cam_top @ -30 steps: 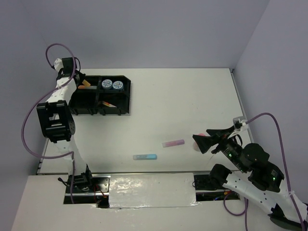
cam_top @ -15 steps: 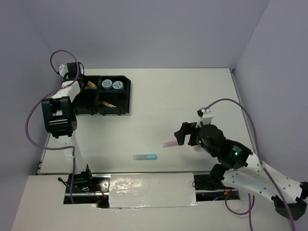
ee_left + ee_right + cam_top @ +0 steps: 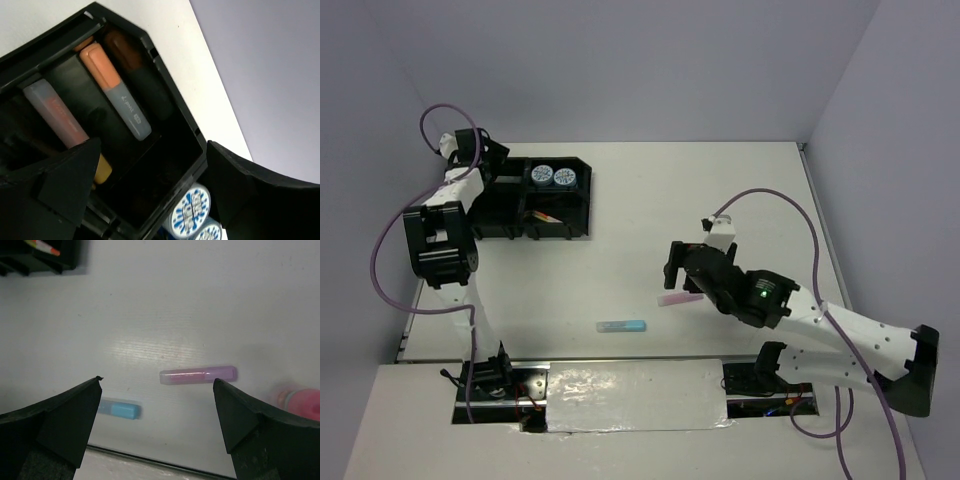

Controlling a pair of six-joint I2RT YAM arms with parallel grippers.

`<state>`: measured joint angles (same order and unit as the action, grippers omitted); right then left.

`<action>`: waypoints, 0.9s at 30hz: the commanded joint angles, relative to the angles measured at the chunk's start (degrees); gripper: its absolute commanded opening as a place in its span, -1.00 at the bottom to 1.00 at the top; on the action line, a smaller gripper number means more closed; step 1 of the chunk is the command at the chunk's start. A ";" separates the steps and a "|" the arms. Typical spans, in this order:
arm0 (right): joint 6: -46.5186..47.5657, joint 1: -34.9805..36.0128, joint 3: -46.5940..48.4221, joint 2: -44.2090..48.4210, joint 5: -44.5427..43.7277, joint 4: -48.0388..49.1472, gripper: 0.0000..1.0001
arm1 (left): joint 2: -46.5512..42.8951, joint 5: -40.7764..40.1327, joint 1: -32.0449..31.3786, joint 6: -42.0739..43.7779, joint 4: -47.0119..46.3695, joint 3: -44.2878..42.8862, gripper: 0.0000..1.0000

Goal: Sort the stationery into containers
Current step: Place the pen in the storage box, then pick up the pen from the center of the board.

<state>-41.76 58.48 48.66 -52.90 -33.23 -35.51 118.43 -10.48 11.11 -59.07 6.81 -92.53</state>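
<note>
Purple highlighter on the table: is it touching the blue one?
Apart. The right wrist view shows a stretch of bare table between the purple highlighter and the blue highlighter.

Tray [image 3: 587, 205] far left, tape rolls [image 3: 543, 175] inside; highlighters [image 3: 621, 326] on table [image 3: 720, 200], front centre.

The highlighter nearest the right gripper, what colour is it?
Pastel purple, paler and pinkish toward one end. The highlighter shows best in the right wrist view.

A purple highlighter [image 3: 198, 375], blue highlighter [image 3: 120, 409], black tray [image 3: 588, 206], blue-white rolls [image 3: 542, 175].
</note>
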 commanded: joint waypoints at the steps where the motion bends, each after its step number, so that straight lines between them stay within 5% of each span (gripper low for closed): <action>1: -20.13 3.82 3.98 -3.51 -12.80 -6.83 0.99 | -7.67 1.17 0.22 -1.57 -0.12 2.43 0.99; 8: -38.99 5.95 8.63 -16.68 -17.74 -15.01 1.00 | -27.25 -3.23 -2.76 6.32 2.15 8.33 0.99; 12: -46.47 5.07 14.08 -26.01 -17.22 -22.67 1.00 | -33.34 3.43 -5.22 15.26 9.79 4.56 0.99; 15: -47.71 3.84 13.92 -31.19 -13.10 -19.88 0.99 | -37.74 19.66 -9.25 22.03 16.90 4.29 0.99; 19: -50.79 3.31 12.77 -36.29 -9.31 -19.25 0.99 | -48.78 9.02 -26.80 28.74 26.06 8.49 0.99; 27: -56.50 3.13 7.15 -41.31 -6.05 -17.23 0.99 | -62.70 8.20 -29.48 36.56 30.19 25.98 0.99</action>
<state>-93.19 61.93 57.69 -94.00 -39.29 -51.88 57.65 -1.04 -18.55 -28.45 34.68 -69.63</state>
